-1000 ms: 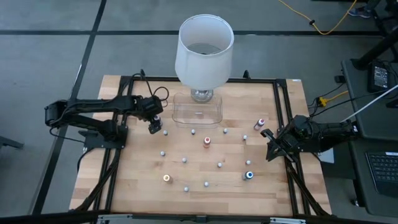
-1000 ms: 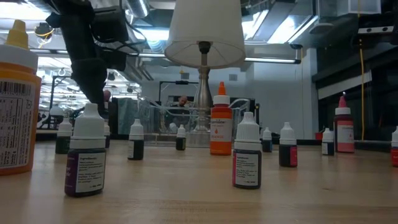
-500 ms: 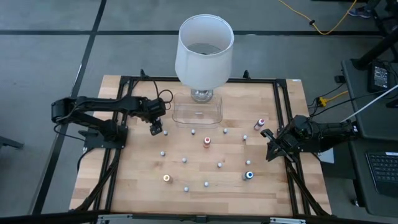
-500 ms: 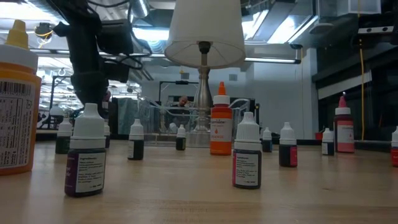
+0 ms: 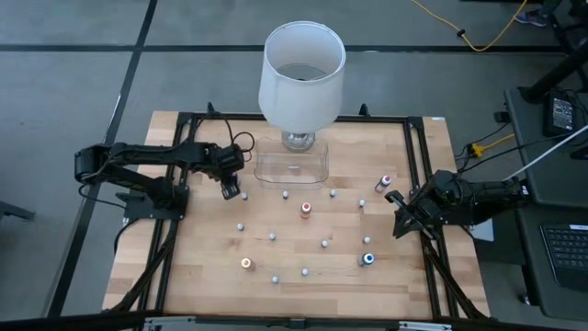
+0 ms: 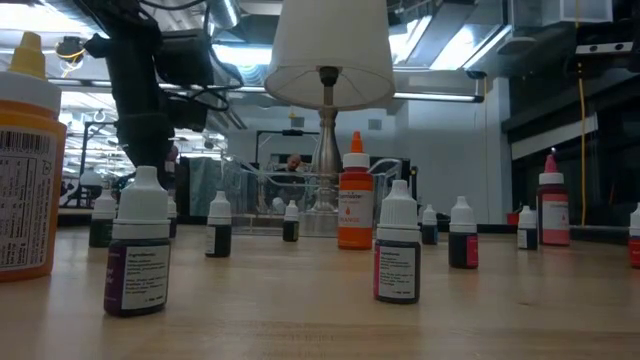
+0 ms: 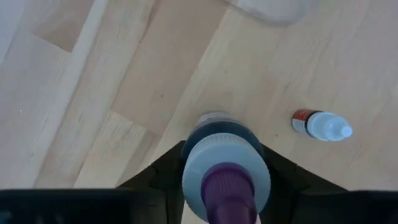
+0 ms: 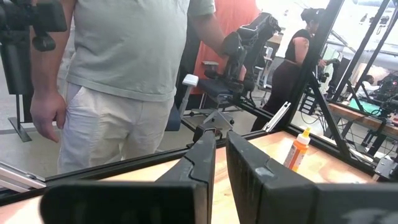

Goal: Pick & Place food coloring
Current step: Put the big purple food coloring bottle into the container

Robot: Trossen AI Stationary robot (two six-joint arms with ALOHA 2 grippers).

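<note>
The left gripper is closed on a tiny dark bottle with a whitish-grey collar and a purple tip, its two dark fingers pressed against either side of the collar (the left wrist view looks straight down the bottle's top). That bottle stands over the light wooden tabletop, just to the left of the clear plastic tray. Near it on the wood stands another small bottle, with a reddish body and a pale cap.

The rest of the food coloring is scattered over the middle and right of the table: a small bottle with a red cap near the centre, one with an orange cap toward the front left, one with a blue cap at the front right, and several tiny whitish-capped ones between them.

Behind the tray stands the large white lampshade on its metal base.

The right gripper waits at the table's right edge, fingers nearly together with a narrow gap and holding nothing. A person in a grey shirt and pale trousers stands beyond the table.
</note>
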